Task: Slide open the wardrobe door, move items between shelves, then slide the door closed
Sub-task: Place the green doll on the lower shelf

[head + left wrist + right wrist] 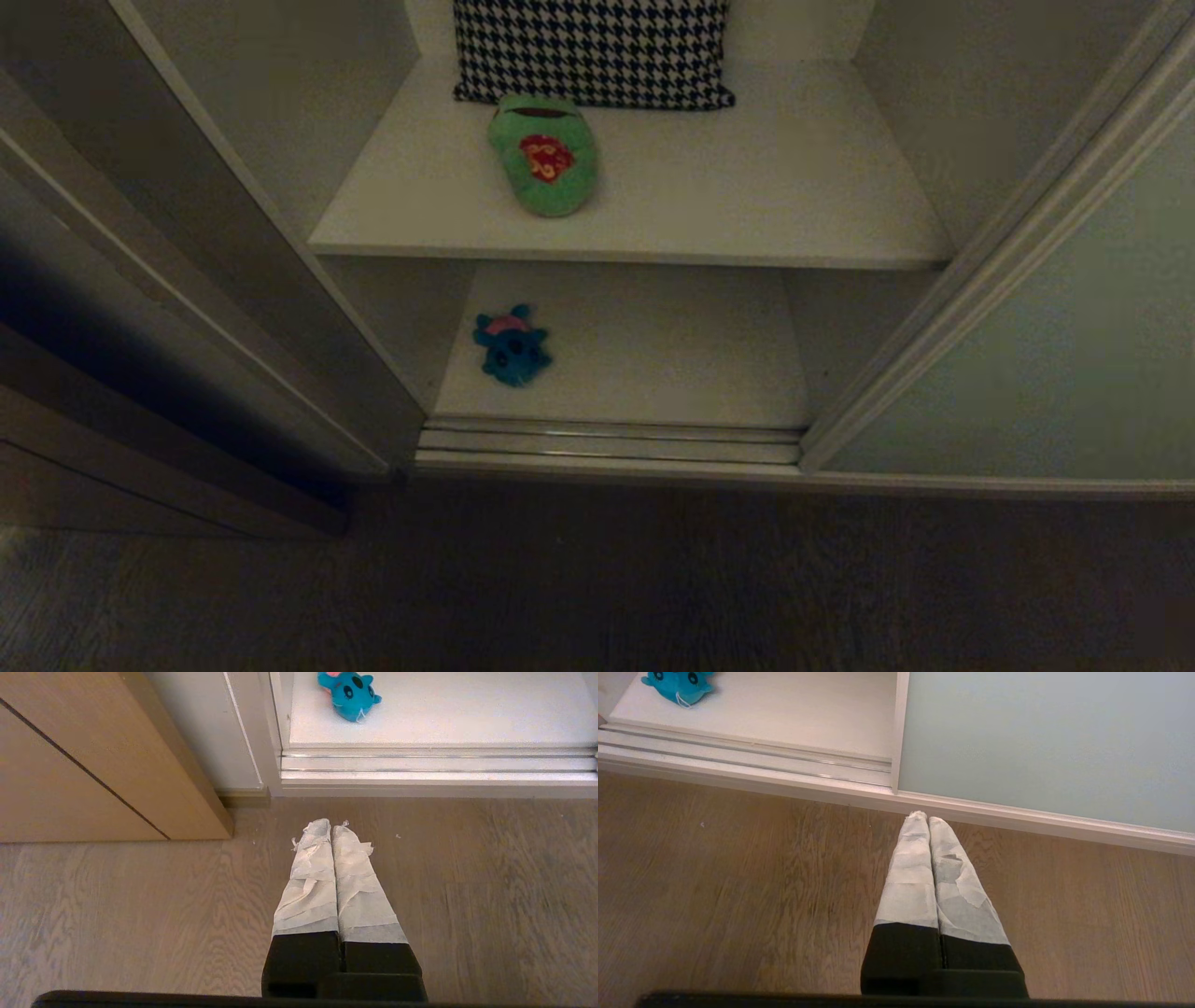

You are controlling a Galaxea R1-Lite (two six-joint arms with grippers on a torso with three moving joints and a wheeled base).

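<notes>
The wardrobe stands open in the head view. A green soft item with a red patch lies on the upper white shelf [747, 196]. A blue plush with a pink top [512, 345] [349, 691] [679, 684] lies at the left of the bottom shelf [653, 364] [467, 714]. The pale grey-green sliding door [1055, 355] [1041, 742] is slid to the right. My left gripper [331, 823] hangs shut and empty over the wooden floor in front of the door track. My right gripper [924, 816] is shut and empty near the door's bottom rail.
A black-and-white houndstooth cushion [593, 51] leans at the back of the upper shelf behind the green item. Metal door tracks [611, 441] run along the wardrobe's front. A wooden cabinet [93, 765] stands to the left of the wardrobe. Dark wood floor [597, 579] lies in front.
</notes>
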